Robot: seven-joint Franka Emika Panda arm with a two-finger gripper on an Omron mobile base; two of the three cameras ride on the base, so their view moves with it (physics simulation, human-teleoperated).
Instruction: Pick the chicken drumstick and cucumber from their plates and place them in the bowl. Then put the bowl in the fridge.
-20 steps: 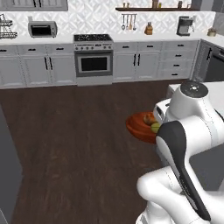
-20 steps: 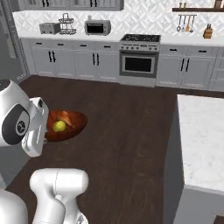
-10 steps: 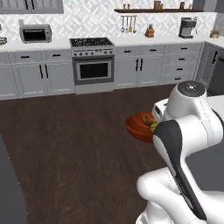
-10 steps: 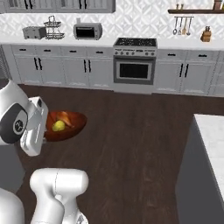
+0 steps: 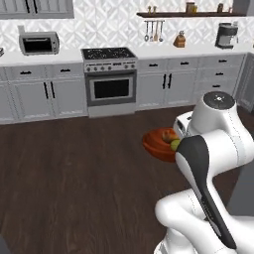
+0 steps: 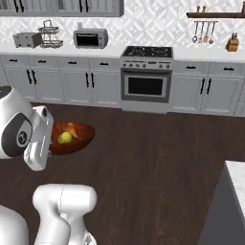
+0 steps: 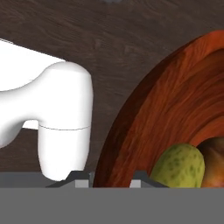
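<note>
The gripper [image 7: 108, 177] is pinched tight on the rim of the bowl [image 7: 175, 109] and holds it up over the dark floor [image 5: 74, 173]. The cucumber [image 7: 179, 166] and drumstick [image 7: 214, 162] lie side by side inside the bowl. The stove [image 6: 146, 79] stands far behind.

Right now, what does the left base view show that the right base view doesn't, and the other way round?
Left base view alone: a coffee machine on the counter at far right. Right base view alone: a toaster, a wire rack and the corner of a pale counter at lower right. Both share the oven, the microwave, the hanging utensils, and the bowl carried above the floor with the cucumber and chicken drumstick inside.
</note>
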